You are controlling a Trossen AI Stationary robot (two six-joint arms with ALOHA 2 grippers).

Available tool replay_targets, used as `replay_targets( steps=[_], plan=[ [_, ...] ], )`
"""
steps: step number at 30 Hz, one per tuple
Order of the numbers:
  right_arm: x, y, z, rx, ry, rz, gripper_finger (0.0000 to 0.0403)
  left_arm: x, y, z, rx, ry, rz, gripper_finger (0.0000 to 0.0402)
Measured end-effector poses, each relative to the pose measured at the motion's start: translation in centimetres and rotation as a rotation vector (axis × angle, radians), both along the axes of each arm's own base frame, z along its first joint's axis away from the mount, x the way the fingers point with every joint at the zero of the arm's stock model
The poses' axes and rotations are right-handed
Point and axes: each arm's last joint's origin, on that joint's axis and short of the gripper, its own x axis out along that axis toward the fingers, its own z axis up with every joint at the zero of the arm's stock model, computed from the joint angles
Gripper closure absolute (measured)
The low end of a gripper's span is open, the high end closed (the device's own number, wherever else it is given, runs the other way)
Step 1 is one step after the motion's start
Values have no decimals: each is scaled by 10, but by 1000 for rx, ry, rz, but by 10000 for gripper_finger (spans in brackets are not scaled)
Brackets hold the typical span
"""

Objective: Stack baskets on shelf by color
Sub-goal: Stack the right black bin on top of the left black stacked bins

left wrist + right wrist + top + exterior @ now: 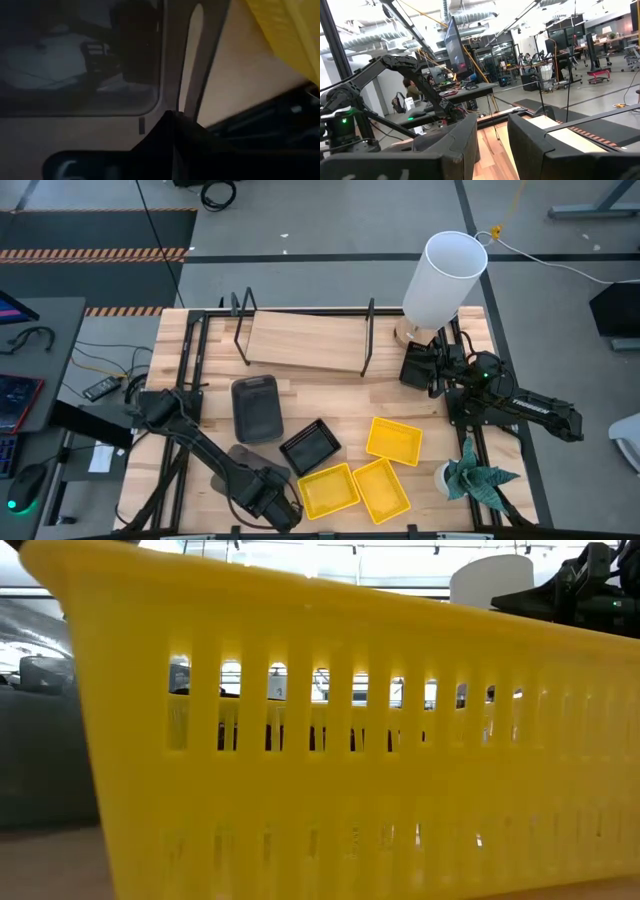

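In the high view, three yellow baskets lie flat on the table's near right part: one [394, 440] farther back, two [328, 490] [381, 490] near the front edge. A grey basket [257, 408] and a black slatted one [310, 446] rest left of them. The shelf [305, 340] stands at the far edge. My left gripper [283, 507] is low at the near edge, just left of the near-left yellow basket [290, 30], with fingers [172, 135] shut. That basket's wall [350, 760] fills the low view. My right gripper [492, 145] waits open at the far right [420, 367].
A white lamp [445, 275] on a wooden base stands at the far right corner, beside the right arm. A small potted plant [475, 475] sits at the near right edge. Black frame rails [190, 370] run along the table's left and right sides.
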Motion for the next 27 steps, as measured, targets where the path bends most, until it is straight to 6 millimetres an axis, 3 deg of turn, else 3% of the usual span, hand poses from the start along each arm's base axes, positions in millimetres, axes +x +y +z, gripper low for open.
replay_targets(
  steps=[4, 7, 14, 22, 27],
  plan=[
    [0, 0, 0, 0, 0, 0, 288, -5, -10, 2, -69, 9, -25, 394],
    [0, 0, 0, 0, 0, 0, 288, -7, -20, 13, -124, -8, -147, 395],
    [0, 0, 0, 0, 0, 0, 288, -6, -33, 82, -109, -178, -505, 395],
    [0, 0, 0, 0, 0, 0, 288, -12, -14, 164, 127, -380, -691, 395],
    [0, 0, 0, 0, 0, 0, 288, -18, 17, 184, 332, -297, -808, 395]
  ],
)
